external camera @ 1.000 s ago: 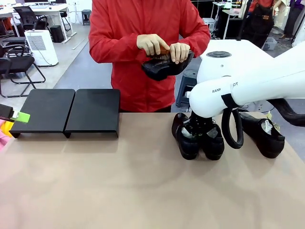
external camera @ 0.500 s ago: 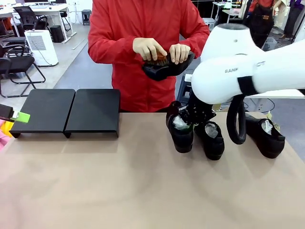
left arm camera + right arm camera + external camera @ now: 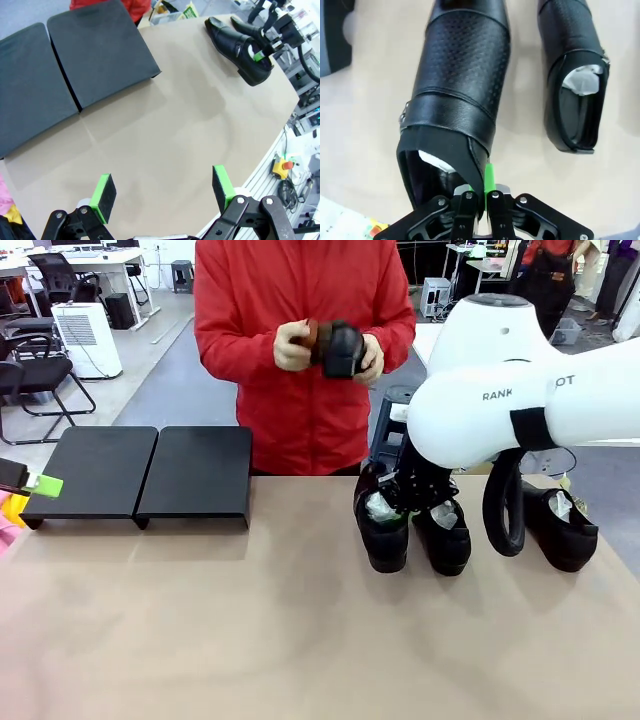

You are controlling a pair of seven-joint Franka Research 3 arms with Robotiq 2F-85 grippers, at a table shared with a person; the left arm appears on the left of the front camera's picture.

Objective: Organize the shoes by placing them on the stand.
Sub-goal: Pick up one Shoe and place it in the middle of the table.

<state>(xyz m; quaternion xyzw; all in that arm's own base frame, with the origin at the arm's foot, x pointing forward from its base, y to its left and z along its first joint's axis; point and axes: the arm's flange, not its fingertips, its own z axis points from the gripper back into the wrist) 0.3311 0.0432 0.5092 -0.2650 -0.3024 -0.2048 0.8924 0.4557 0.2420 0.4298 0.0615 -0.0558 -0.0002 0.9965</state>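
My right gripper (image 3: 392,502) is shut on the heel rim of a black glossy shoe (image 3: 384,532), toe pointing away from me; in the right wrist view the gripper (image 3: 485,186) pinches the rim of that shoe (image 3: 460,85). A second shoe (image 3: 444,536) (image 3: 575,75) rests right beside it. A third shoe (image 3: 560,526) lies at the far right. The person holds another shoe (image 3: 343,348) at chest height with a brown brush (image 3: 316,336). The black stand (image 3: 140,472) (image 3: 75,70) sits bare at the far left. My left gripper (image 3: 40,484) (image 3: 164,192) hovers open at the left edge.
The person in a red top stands at the far side of the table, behind the middle. Bare tan tabletop (image 3: 250,620) stretches between the stand and the shoes. Office chairs and a white unit (image 3: 85,335) stand beyond the table on the left.
My right arm has raised the gripped shoe off the table and shifted it slightly left. The person has lifted the other shoe higher and turned it toe-on.
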